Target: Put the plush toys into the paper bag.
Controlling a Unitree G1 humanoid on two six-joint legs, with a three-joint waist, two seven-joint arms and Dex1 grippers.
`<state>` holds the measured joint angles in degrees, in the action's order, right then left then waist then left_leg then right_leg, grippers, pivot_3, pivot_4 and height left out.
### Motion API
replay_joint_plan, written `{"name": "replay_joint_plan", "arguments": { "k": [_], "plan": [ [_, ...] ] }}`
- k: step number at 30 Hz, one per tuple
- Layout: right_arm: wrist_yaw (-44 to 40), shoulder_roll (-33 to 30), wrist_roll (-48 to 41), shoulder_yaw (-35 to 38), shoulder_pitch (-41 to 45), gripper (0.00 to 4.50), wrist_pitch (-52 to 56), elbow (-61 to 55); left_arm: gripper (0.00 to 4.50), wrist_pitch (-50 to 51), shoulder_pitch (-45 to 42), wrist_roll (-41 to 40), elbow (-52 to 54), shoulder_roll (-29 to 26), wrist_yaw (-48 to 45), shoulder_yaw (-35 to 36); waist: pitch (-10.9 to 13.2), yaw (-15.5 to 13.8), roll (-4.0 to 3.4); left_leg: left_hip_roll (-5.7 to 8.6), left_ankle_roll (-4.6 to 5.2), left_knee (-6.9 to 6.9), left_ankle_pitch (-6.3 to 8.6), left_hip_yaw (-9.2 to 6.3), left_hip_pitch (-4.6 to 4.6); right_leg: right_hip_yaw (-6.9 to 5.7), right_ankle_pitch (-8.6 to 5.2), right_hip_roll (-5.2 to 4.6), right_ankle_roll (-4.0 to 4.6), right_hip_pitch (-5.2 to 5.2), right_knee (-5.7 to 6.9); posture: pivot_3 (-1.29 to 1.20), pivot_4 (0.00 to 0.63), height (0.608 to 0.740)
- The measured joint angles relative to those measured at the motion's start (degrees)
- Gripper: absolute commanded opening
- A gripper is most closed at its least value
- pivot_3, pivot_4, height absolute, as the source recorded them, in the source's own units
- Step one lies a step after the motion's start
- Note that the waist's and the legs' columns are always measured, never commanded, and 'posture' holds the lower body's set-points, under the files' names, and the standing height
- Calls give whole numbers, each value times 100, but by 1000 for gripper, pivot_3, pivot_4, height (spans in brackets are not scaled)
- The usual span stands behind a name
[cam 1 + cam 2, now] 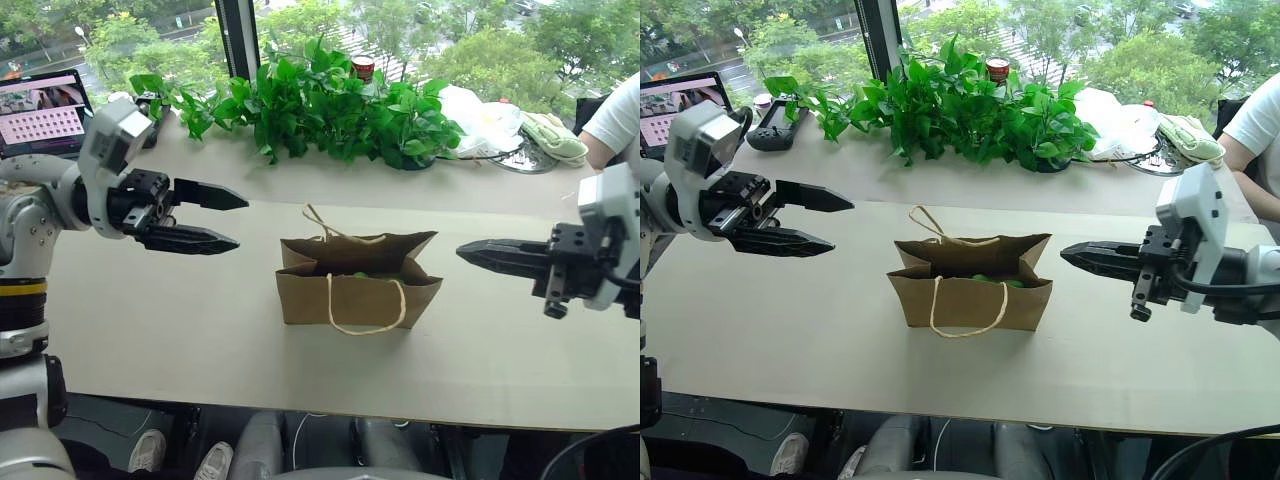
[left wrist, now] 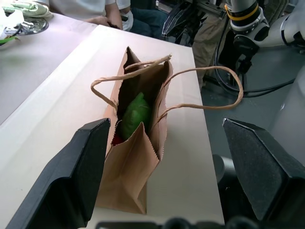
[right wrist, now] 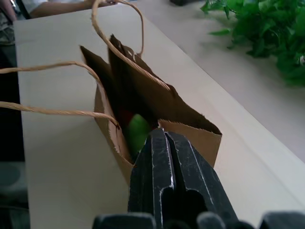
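L gripper [image 1: 228,219] hangs open and empty left of the paper bag [image 1: 355,285], R gripper [image 1: 470,252] shut, empty, on its right; green plush toy [image 2: 134,115] and red plush toy [image 2: 116,139] inside bag on table [image 1: 150,310].

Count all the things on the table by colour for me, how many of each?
Brown: 1, the paper bag
Lime green: 1, the fuzzy plush toy inside the bag
Red: 1, the small plush toy peeking out under the green one
Leafy green: 1, the row of plants
White: 1, the plastic bag
Total of these: 5
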<state>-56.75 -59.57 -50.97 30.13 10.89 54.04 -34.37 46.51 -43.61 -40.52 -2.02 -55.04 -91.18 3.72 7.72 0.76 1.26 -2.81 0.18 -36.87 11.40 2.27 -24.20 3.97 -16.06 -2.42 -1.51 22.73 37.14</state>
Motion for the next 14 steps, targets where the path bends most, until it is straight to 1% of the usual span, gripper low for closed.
{"name": "replay_joint_plan", "arguments": {
  "k": [6, 14],
  "plan": [
    [18, -48, 24, -23, -20, 0, -107, 109, 4052, -41, 202, 3, 6, 2, 20, -16, 0, 5, 1, 0, 0, 0, 0, 0, -3, 1, 0, 0, 5, 4, 1, 0, 150, 713],
    [83, -90, 67, -144, -18, 0, -151, 175, 4052, -224, 207, 3, 6, 8, 39, -17, 1, -4, 1, 0, 0, 0, 0, 1, -3, 1, 0, 0, 5, 4, 1, 0, 150, 713]
  ]
}}
